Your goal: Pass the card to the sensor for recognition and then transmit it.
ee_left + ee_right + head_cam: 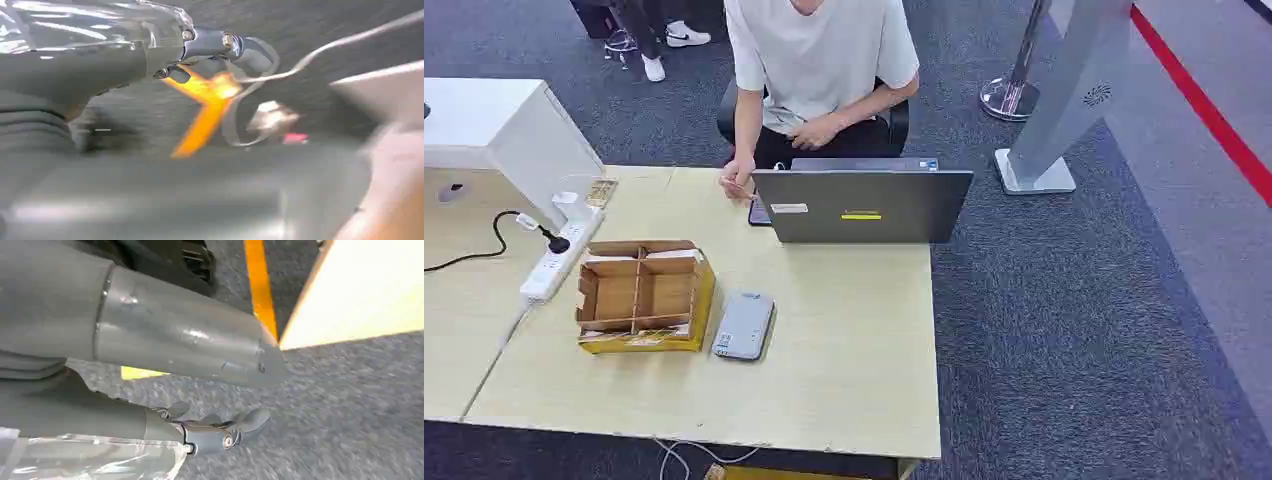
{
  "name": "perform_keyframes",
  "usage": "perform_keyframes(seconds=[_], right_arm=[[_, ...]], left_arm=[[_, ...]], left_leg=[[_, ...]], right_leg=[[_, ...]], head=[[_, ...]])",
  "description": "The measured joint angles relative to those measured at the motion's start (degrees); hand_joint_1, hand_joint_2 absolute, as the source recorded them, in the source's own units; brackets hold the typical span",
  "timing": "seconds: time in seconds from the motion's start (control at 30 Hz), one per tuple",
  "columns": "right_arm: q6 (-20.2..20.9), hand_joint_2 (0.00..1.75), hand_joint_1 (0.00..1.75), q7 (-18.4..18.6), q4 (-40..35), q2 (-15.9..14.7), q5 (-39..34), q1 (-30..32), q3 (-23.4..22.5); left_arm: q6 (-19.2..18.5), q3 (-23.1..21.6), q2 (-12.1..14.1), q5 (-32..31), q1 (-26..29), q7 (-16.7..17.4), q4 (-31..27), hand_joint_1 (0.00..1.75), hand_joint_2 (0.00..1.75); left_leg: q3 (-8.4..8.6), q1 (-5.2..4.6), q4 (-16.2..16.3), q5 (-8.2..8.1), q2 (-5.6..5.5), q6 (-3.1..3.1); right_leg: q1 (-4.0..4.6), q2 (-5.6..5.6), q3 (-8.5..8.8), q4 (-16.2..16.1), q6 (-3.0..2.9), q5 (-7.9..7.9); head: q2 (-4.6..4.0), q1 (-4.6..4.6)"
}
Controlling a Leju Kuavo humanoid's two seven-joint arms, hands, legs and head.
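Note:
A flat grey sensor (744,325) lies on the wooden table (844,380), right beside a brown cardboard box (644,295) with dividers. I cannot make out a card in the box or anywhere on the table. In the blurred left wrist view my left hand (150,55) hangs below table height with its fingers (240,47) stretched out and nothing in them. My right hand (165,340) hangs over the grey carpet by the table's corner (360,290), its fingers (220,432) apart and holding nothing.
A person in a white shirt (819,70) sits behind a grey laptop (864,205) at the table's far side, one hand on the tabletop. A white power strip (554,262) and a white cabinet (499,130) stand at the left. Loose cables (300,62) hang under the table.

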Motion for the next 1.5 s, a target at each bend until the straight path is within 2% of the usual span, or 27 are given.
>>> perform_keyframes(seconds=[0.07, 0.2, 0.3, 0.37, 0.43, 0.5, 0.67, 0.8, 0.87, 0.9, 0.93, 0.97, 1.0, 1.03, 1.07, 1.1, 1.13, 1.17, 1.2, 1.23, 1.27, 1.37, 1.5], right_arm=[[-0.5, 0.00, 0.00, -0.2, 0.0, 0.4, 0.1, -0.1, -1.5], [-1.0, 0.00, 0.00, -0.1, 0.0, 1.1, 1.0, -0.1, -4.0], [-1.6, 0.00, 0.00, 0.7, 0.0, 1.4, 2.1, -0.2, -5.4], [-2.2, 0.00, 0.00, 1.3, 0.0, 1.6, 2.9, -0.3, -6.1], [-2.3, 0.00, 0.00, 1.9, 0.0, 1.6, 3.7, -0.5, -6.9], [-2.2, 0.00, 0.00, 2.0, 0.1, 1.6, 4.2, -0.4, -7.5], [-1.3, 0.00, 0.00, 2.5, 0.2, 1.4, 5.4, -0.8, -8.5], [-0.9, 0.00, 0.00, 3.3, 0.3, 1.0, 6.5, -0.8, -8.6], [-0.9, 0.00, 0.00, 3.9, 0.4, 0.9, 7.4, -1.2, -8.6], [-0.8, 0.00, 0.00, 4.2, 0.4, 0.9, 8.1, -1.4, -8.6], [-0.7, 0.00, 0.00, 4.5, 0.5, 0.9, 8.9, -1.7, -8.5], [-0.5, 0.00, 0.00, 5.3, 0.5, 0.9, 9.8, -2.1, -8.2], [-0.2, 0.00, 0.00, 5.9, 0.6, 0.9, 10.6, -2.6, -8.0], [0.0, 0.00, 0.00, 6.6, 0.7, 0.9, 11.3, -3.1, -7.6], [0.2, 0.00, 0.00, 7.3, 0.8, 0.9, 12.0, -3.7, -7.2], [0.5, 0.00, 0.00, 8.0, 0.9, 0.9, 12.5, -4.3, -6.6], [0.8, 0.00, 0.00, 8.4, 0.9, 0.9, 12.7, -4.7, -6.3], [1.2, 0.00, 0.00, 8.5, 0.9, 0.9, 12.9, -5.2, -5.9], [1.5, 0.00, 0.00, 8.8, 1.0, 0.9, 12.9, -5.6, -5.5], [1.7, 0.00, 0.00, 9.0, 1.0, 0.9, 12.9, -5.9, -5.3], [1.8, 0.00, 0.00, 9.0, 1.0, 1.0, 12.9, -6.1, -5.1], [2.0, 0.00, 0.00, 9.2, 1.2, 1.0, 13.0, -6.0, -4.7], [1.8, 0.00, 0.00, 9.2, 1.3, 1.1, 13.0, -5.8, -4.2]], left_arm=[[0.2, 2.9, -0.5, 2.5, -0.5, -2.6, -1.7, 0.00, 1.75], [0.5, 8.0, -4.2, 10.1, -1.5, -3.3, -12.5, 0.00, 1.75], [-1.2, 9.0, -8.6, 17.1, -1.4, -2.5, -26.0, 0.00, 1.75], [-0.4, 8.8, -11.1, 24.4, -0.8, -1.4, -35.0, 0.00, 1.75], [4.1, 5.9, -12.9, 33.2, 1.9, -1.1, -44.4, 0.00, 1.75], [7.8, 1.2, -14.2, 39.0, 5.4, -1.3, -53.1, 0.00, 1.75], [9.4, -7.5, -16.1, 43.4, 10.6, -2.5, -67.7, 0.00, 1.75], [8.3, -10.7, -16.4, 42.4, 11.6, -2.6, -75.0, 0.00, 1.75], [6.6, -13.1, -16.5, 35.7, 11.2, -3.0, -79.4, 0.00, 1.75], [6.5, -14.2, -16.4, 29.5, 10.6, -3.1, -81.6, 0.00, 1.75], [8.4, -15.7, -15.8, 22.1, 9.3, -3.2, -83.8, 0.00, 1.75], [13.2, -18.1, -14.3, 9.1, 7.4, -3.3, -85.1, 0.00, 1.75], [19.7, -21.2, -12.8, -1.3, 5.4, -2.5, -85.0, 0.00, 1.75], [27.7, -25.6, -10.1, -13.2, 3.4, 0.4, -84.3, 0.00, 1.75], [33.6, -29.6, -7.2, -24.1, 0.2, 4.4, -82.9, 0.00, 1.75], [38.5, -35.1, -3.6, -40.8, -4.3, 12.8, -79.5, 0.00, 1.75], [39.3, -39.5, -0.4, -53.9, -8.6, 20.6, -76.3, 0.00, 1.75], [36.4, -44.7, 2.7, -67.4, -13.6, 28.4, -71.8, 0.00, 1.75], [32.3, -48.4, 4.8, -76.3, -18.0, 33.0, -68.1, 0.00, 1.75], [27.9, -52.1, 6.6, -77.2, -22.2, 36.2, -63.9, 0.00, 1.75], [26.0, -54.9, 7.9, -76.7, -25.6, 38.1, -60.7, 0.00, 1.75], [24.6, -62.1, 10.7, -76.1, -32.1, 41.1, -52.9, 0.00, 1.75], [24.3, -67.2, 12.7, -76.1, -36.6, 42.6, -47.0, 0.00, 1.75]], left_leg=[[0.00, 0.00, 0.0, 0.00, 0.01, 0.00], [0.00, 0.00, 0.0, 0.00, 0.01, 0.00], [-0.02, 0.00, 0.0, 0.00, 0.01, 0.00], [-0.02, 0.00, 0.0, 0.00, 0.02, 0.00], [0.07, 0.00, 0.0, -0.04, 0.23, -0.01], [0.05, -0.01, 0.0, -0.05, 0.15, 0.01], [-0.01, 0.00, 0.0, -0.04, 0.01, 0.02], [0.02, 0.00, 0.0, -0.02, 0.01, 0.04], [0.03, 0.00, 0.1, 0.05, -0.01, 0.07], [0.04, 0.00, 0.1, 0.06, -0.01, 0.08], [0.04, 0.00, 0.1, 0.10, 0.00, 0.11], [0.03, -0.04, 0.1, 0.16, -0.04, 0.17], [0.01, -0.03, 0.1, 0.22, -0.07, 0.15], [0.02, -0.02, 0.1, 0.25, -0.08, 0.12], [0.00, -0.02, 0.1, 0.38, -0.09, 0.11], [-0.09, -0.01, 0.1, 0.57, -0.23, 0.10], [-0.18, 0.02, 0.1, 0.68, -0.40, 0.06], [-0.28, 0.01, 0.1, 0.79, -0.54, 0.07], [-0.38, 0.01, 0.1, 0.93, -0.63, 0.05], [-0.43, 0.01, 0.1, 1.04, -0.58, -0.06], [-0.48, 0.01, 0.1, 1.05, -0.40, -0.07], [-0.57, -0.04, 0.1, 1.04, 0.22, -0.06], [-0.66, -0.05, 0.1, 1.02, 0.24, -0.03]], right_leg=[[0.00, 0.01, -0.01, 0.0, 0.00, 0.00], [0.00, 0.01, -0.01, 0.0, 0.00, 0.00], [0.00, 0.00, 0.00, 0.0, 0.00, 0.00], [0.00, 0.02, 0.03, 0.0, 0.00, 0.00], [0.00, 0.28, 0.01, 0.0, 0.00, 0.01], [0.00, 0.16, -0.03, 0.0, 0.03, -0.02], [0.00, -0.01, 0.00, 0.0, 0.05, -0.05], [0.00, -0.02, 0.00, 0.0, 0.05, -0.04], [0.00, -0.04, -0.04, 0.0, 0.05, -0.03], [0.00, -0.04, -0.10, 0.0, 0.05, -0.01], [0.00, -0.04, -0.12, 0.0, 0.08, 0.07], [-0.01, -0.11, -0.14, 0.0, 0.09, 0.08], [-0.01, -0.15, -0.12, 0.0, 0.08, 0.11], [-0.01, -0.15, -0.17, 0.0, 0.06, 0.16], [0.00, -0.17, -0.22, 0.0, 0.01, 0.30], [0.00, -0.31, -0.26, 0.0, 0.07, 0.37], [0.02, -0.45, -0.28, 0.0, 0.06, 0.42], [0.02, -0.58, -0.26, 0.1, 0.00, 0.54], [0.01, -0.66, -0.24, 0.1, 0.03, 0.66], [0.02, -0.57, -0.37, 0.1, -0.04, 0.78], [0.02, -0.40, -0.46, 0.1, -0.09, 0.89], [0.01, 0.22, -0.69, 0.1, 0.02, 1.08], [-0.01, 0.24, -0.82, 0.1, 0.03, 1.07]], head=[[0.00, -0.02], [0.00, -0.07], [0.00, -0.07], [0.00, 0.04], [0.00, 0.00], [0.00, -0.13], [0.00, -0.06], [0.00, -0.07], [0.00, -0.06], [0.00, -0.07], [0.00, -0.04], [0.00, -0.04], [0.00, -0.02], [0.00, 0.00], [0.00, -0.09], [0.00, -0.18], [0.00, -0.13], [0.00, -0.04], [0.00, -0.13], [0.00, -0.13], [0.00, -0.13], [0.00, -0.07], [0.00, -0.07]])
